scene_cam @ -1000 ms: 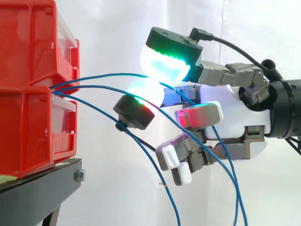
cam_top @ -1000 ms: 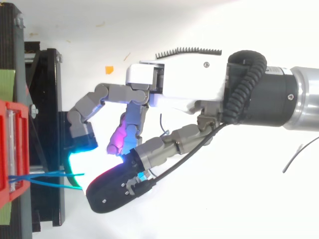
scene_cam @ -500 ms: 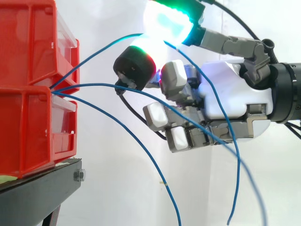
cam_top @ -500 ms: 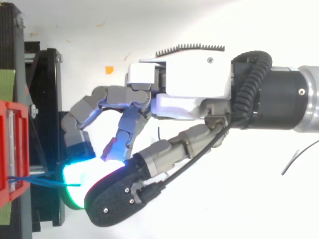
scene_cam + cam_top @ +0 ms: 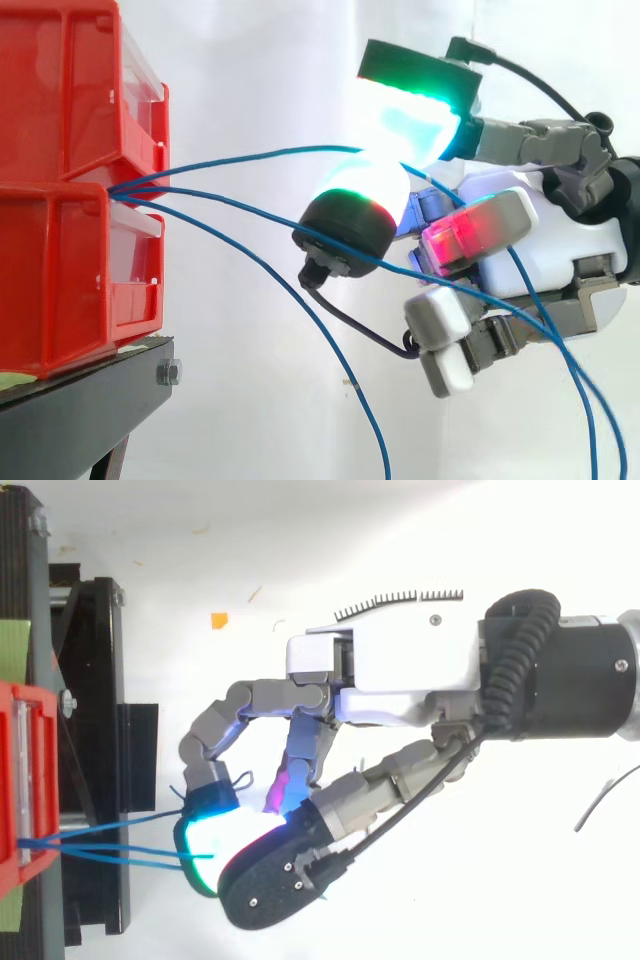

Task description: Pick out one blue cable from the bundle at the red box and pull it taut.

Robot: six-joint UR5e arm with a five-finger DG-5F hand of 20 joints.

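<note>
Three blue cables come out of the gap between the stacked red bins [image 5: 60,270] at the left. The topmost blue cable [image 5: 240,158] rises gently to the right and ends between two glowing pads of my hand [image 5: 540,230], a cyan-green thumb pad above and a white-green fingertip below, which pinch it. Past the pinch it drops in front of the palm towards the lower right. A second cable [image 5: 230,190] crosses in front of the curled lower fingers. The third sags down to the bottom edge. From above, the hand [image 5: 390,670] reaches left and the cables [image 5: 110,828] run to its pads.
The bins rest on a black stand [image 5: 80,400] whose frame [image 5: 95,680] lies between bins and hand in the top view. An orange scrap [image 5: 219,620] and a loose dark wire [image 5: 600,800] lie on the white surface. A white curtain hangs behind.
The hand has dropped from its raised position and drawn back to the right, away from the bins. The pinched cable now runs flatter and longer between bins and pads.
</note>
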